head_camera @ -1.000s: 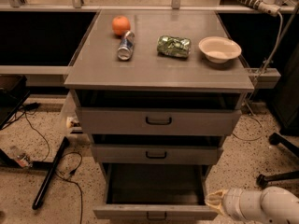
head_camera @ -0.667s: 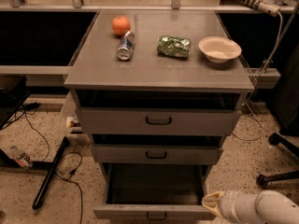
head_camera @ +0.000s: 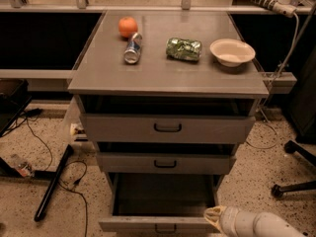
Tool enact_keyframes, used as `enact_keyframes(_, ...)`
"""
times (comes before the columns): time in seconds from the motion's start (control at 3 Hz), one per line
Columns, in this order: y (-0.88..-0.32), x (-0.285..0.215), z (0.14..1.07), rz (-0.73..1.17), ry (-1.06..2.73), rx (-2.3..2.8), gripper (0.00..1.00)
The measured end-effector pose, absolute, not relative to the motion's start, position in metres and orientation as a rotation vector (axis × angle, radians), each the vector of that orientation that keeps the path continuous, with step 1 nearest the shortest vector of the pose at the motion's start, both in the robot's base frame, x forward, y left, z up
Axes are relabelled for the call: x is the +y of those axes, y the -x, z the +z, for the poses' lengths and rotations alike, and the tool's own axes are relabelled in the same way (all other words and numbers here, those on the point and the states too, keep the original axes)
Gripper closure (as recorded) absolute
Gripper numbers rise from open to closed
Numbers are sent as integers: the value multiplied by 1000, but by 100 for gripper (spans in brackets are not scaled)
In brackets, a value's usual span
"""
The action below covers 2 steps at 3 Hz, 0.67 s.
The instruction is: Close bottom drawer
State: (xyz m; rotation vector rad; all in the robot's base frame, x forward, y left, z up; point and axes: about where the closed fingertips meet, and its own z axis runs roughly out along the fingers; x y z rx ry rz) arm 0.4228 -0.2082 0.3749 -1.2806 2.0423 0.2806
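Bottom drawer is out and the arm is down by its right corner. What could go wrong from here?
1. The gripper is at the right end of the bottom drawer front, well away from the centre handle. A push there may skew the drawer and jam it.
2. The can lies on its side on the cabinet top near the orange. A hard shut could jolt either into rolling.

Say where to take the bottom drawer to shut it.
On the bottom drawer, grip the centre handle from straight in front: it stands pulled out, front panel facing forward. The end effector sits by that panel's right end.
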Motion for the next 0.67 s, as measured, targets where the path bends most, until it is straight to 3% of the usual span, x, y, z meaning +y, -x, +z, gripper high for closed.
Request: enact_keyframes(0.67, -451, -218, 282, 260, 1279, 1979, 100)
